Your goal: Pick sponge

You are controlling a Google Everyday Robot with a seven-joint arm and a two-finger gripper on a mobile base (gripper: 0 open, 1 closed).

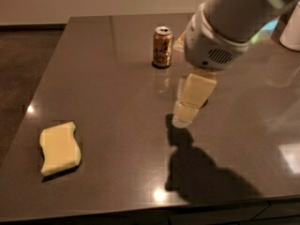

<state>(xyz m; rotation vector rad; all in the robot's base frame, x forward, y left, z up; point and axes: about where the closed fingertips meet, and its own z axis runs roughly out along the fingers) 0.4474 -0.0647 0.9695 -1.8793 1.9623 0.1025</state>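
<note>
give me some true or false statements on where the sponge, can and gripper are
1. The sponge lies flat near the front left corner of the table. True.
2. The gripper is holding the sponge. False: it hangs over the middle of the table, well to the right of the sponge in the camera view.
3. The can stands upright toward the table's far edge. True.
4. The can rests on the sponge. False: they are far apart, and the can stands on the table itself.

I see gripper (187, 109) over mid-table (108, 88), near the soda can (162, 47); sponge (59, 147) lies flat front-left, well apart.
</note>
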